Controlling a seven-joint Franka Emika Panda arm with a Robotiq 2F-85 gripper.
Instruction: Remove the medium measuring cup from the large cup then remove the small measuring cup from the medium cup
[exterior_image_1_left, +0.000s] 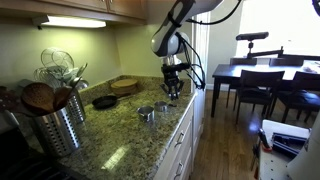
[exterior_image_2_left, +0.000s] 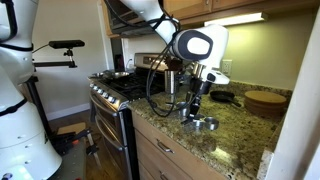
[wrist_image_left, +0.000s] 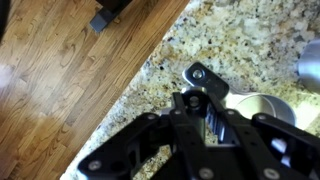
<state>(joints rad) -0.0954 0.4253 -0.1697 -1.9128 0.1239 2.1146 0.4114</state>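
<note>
My gripper (exterior_image_1_left: 173, 93) (exterior_image_2_left: 197, 108) hangs low over the granite counter's front edge. In the wrist view my gripper (wrist_image_left: 205, 112) looks shut on the flat handle of a shiny steel cup, which I take to be the small measuring cup (wrist_image_left: 262, 105). The handle's holed end sticks out past the fingers. Two more steel cups stand apart on the counter beside it: the large cup (exterior_image_1_left: 147, 112) and the medium measuring cup (exterior_image_1_left: 162, 105). The wrist view shows a blurred steel cup (wrist_image_left: 310, 65) at its right edge. In an exterior view the cups (exterior_image_2_left: 205, 123) sit right under the fingers.
A ribbed steel utensil holder (exterior_image_1_left: 58, 125) stands at the near end of the granite counter (exterior_image_1_left: 120, 140). A black skillet (exterior_image_1_left: 105, 101) and a round wooden board (exterior_image_1_left: 125, 86) lie behind the cups. A stove (exterior_image_2_left: 120, 90) adjoins the counter. Wood floor (wrist_image_left: 70, 70) lies below the edge.
</note>
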